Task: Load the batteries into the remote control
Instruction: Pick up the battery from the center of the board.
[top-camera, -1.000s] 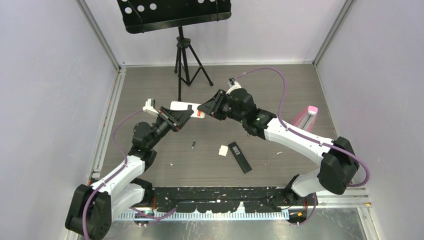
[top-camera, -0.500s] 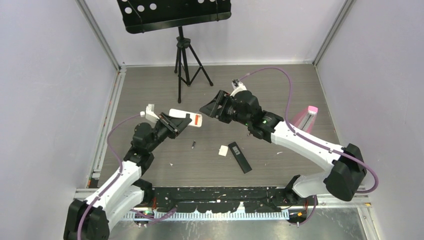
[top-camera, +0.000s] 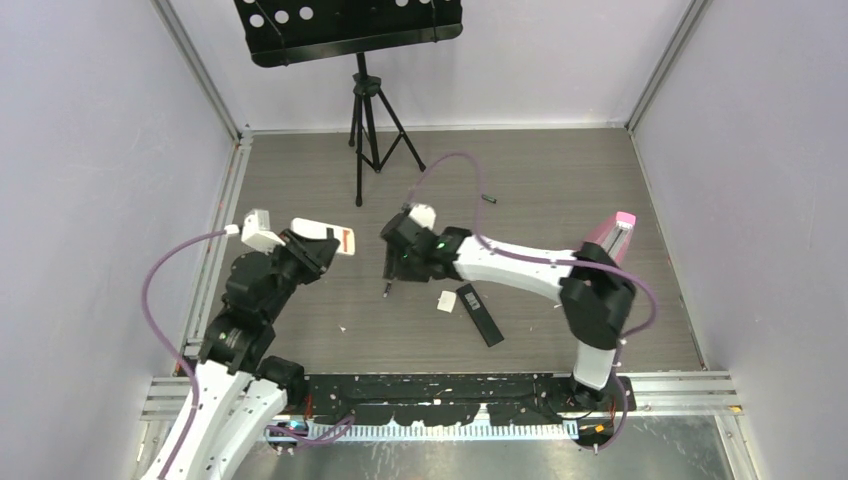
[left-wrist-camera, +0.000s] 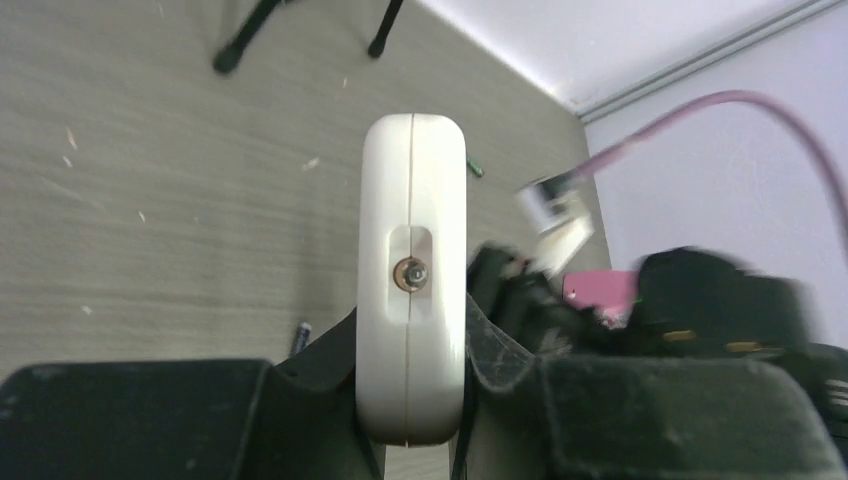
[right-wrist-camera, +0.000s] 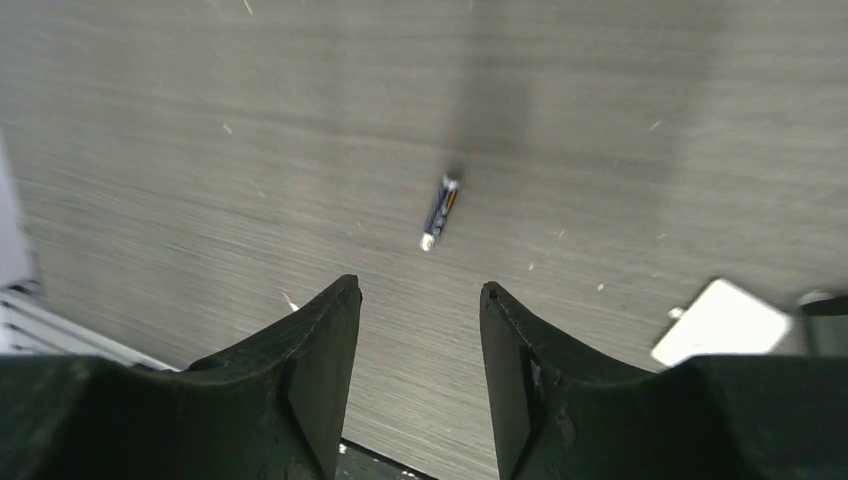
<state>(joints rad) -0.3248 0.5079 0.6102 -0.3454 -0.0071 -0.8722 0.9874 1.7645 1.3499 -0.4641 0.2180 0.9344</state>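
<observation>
**White remote gripped on the left, open jaws over a loose battery on the right**

The left gripper (left-wrist-camera: 412, 330) is closed on the white remote (left-wrist-camera: 412, 230), pinching its smooth, rounded plastic body from both sides and holding it above the table (top-camera: 560, 180). An orange patch shows at the remote's far end in the top view; it may be a battery, but it is too small to tell.

The right gripper (right-wrist-camera: 418, 290) holds nothing. Its two dark, wedge-shaped fingers (right-wrist-camera: 320, 350) stand apart, pointing down at a dark battery (right-wrist-camera: 438, 212). This is a thin cylinder with a silvery end, lying alone on the grey wood-grain surface with nothing between it and the fingers.

A small flat white piece (right-wrist-camera: 720, 320) lies near it. Just beside that piece is a long, slim black remote (top-camera: 480, 314). A green battery (top-camera: 489, 199) lies well apart, toward the far side. A black music stand (top-camera: 368, 110) on a tripod rises at the back, and a pink-topped block (top-camera: 612, 235) sits by the right arm.
</observation>
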